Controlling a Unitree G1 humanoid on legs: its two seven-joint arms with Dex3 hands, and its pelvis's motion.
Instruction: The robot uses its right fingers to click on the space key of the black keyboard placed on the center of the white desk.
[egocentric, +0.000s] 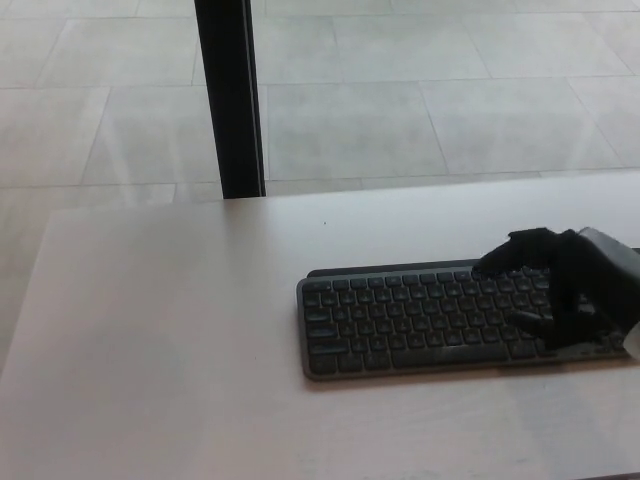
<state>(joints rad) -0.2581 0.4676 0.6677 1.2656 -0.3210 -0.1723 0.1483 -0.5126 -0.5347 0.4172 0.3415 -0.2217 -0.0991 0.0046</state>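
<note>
Your right hand (565, 290) hangs over the right end of the black keyboard (420, 320), fingers (505, 258) spread apart and gripping nothing. One finger reaches out toward the upper key rows; a lower finger points over the bottom rows. Whether any fingertip touches a key cannot be told.

The space key (450, 353) lies in the bottom row, toward your left from the fingers and slightly nearer to you than the lowest fingertip. Its long axis runs left to right, parallel to the keyboard's front edge. The left hand is not in view, so the right hand is the nearer one.

The keyboard is dark, flat and full-width, lying on the white desk (160, 340) with its right end hidden under the hand.
</note>
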